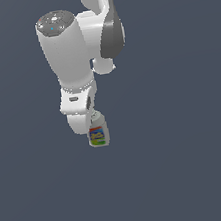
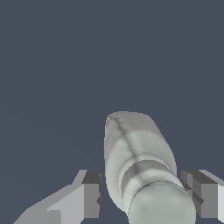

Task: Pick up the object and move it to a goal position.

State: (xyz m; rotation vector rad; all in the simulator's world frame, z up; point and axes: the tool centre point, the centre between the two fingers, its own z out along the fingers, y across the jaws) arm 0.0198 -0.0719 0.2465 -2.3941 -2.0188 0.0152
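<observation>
The small white plastic cleanser bottle with a banded label (image 1: 98, 133) is seen directly below the white robot arm (image 1: 68, 53), at 6 o'clock from its wrist. In the wrist view, the bottle (image 2: 138, 162) is placed between the gripper's (image 2: 146, 194) two fingers (image 2: 91, 194), nearer one finger.

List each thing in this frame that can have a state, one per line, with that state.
Bottle: upright, cap on, sitting between the claw's fingers; the wrist view shows a gap only on the left side.
Claw: open, one finger on either side of the bottle's cap end, not closed on it.
Arm: reaching down over the bottle, hiding the claw in the exterior view.
</observation>
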